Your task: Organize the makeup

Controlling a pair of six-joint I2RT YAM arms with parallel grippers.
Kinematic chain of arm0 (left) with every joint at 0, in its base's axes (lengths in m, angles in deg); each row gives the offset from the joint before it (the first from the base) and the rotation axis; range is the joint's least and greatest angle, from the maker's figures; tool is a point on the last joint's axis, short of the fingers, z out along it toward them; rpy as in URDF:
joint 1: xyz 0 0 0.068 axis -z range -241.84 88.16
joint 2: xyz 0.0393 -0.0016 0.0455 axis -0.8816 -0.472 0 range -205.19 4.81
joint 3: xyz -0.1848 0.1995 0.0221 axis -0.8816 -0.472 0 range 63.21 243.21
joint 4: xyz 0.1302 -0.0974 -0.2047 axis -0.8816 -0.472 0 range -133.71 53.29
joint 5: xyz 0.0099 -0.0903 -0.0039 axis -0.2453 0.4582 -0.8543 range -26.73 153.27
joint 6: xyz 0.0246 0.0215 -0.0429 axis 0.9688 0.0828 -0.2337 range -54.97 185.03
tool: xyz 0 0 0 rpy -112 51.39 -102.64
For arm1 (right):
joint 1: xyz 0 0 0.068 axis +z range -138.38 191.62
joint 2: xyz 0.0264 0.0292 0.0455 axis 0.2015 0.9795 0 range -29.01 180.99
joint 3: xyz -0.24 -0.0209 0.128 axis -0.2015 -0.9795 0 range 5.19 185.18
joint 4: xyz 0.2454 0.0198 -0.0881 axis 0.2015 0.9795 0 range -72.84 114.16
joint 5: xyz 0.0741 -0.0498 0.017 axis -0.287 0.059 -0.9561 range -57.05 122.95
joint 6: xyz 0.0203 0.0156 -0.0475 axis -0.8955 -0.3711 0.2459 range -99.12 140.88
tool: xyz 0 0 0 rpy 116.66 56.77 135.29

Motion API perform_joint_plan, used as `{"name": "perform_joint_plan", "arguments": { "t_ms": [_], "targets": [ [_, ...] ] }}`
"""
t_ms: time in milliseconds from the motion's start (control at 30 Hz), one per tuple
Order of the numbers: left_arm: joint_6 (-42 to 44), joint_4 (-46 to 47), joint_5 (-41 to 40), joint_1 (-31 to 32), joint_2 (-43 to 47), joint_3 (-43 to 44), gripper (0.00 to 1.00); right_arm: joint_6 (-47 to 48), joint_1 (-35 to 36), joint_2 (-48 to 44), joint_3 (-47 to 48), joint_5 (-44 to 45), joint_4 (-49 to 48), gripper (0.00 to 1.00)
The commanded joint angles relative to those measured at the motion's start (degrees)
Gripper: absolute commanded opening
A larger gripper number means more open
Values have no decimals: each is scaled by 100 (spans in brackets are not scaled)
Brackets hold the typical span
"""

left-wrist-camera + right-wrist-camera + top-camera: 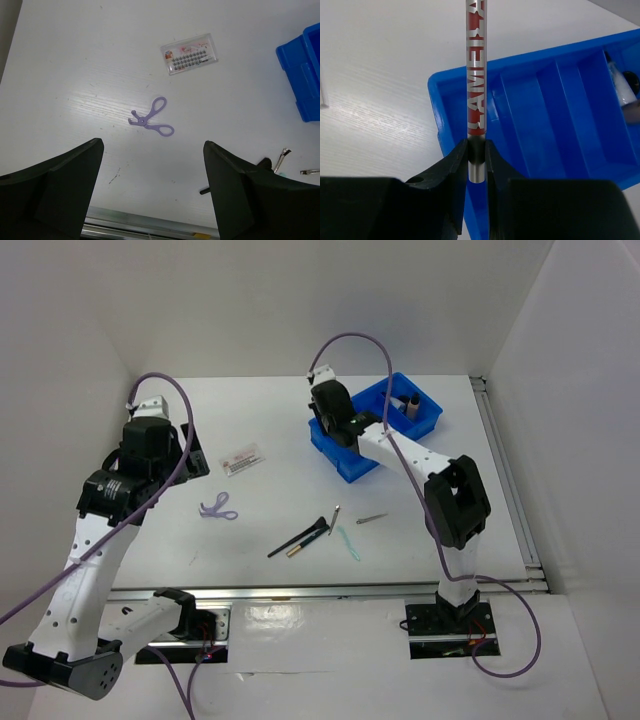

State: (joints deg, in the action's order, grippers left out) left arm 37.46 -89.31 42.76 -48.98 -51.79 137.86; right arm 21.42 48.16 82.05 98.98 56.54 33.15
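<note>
Where the right hand (476, 150) pinches it, the pencil (476, 75) is a bare silver stub. Beyond that the barrel is red with pale lettering along its length. It sticks straight out from the clenched fingers, crossing the end compartment and rim of the blue tray (520, 65) in the wrist view. That view also shows the tray's long compartments bare, except the far one, where a clear tube (620, 85) and something black sit at the picture's edge.

From above, the right hand hangs over the tray's left end and hides the pencil entirely. A black-capped bottle (408, 400) lies in the tray's far compartment.

The left hand (152, 185) is spread wide and grasps nothing, hovering above the table (75, 75). Its camera shows the lilac scissors (151, 119) lying flat ahead of the fingers. Farther off lies the card (189, 54), with rows of dark lashes under a clear cover beside red print. The top view gives that card only as a white slip with a red mark.

Only the top view shows the black brushes (298, 537) whole, lying together near the table's front. The teal tool (347, 542) is just to their right.
</note>
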Motion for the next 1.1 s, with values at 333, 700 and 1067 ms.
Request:
{"name": "perform_joint_plan", "arguments": {
  "t_ms": [333, 700, 1067],
  "targets": [
    [15, 285, 487, -29, 17, 119, 95, 377, -445, 170, -458, -628, -237, 11],
    [15, 338, 601, -29, -35, 120, 95, 167, -498, 170, -758, -506, -122, 31],
    [-38, 268, 654, -29, -35, 225, 96, 17, -498, -304, -388, -119, 80, 58]
  ]
}}
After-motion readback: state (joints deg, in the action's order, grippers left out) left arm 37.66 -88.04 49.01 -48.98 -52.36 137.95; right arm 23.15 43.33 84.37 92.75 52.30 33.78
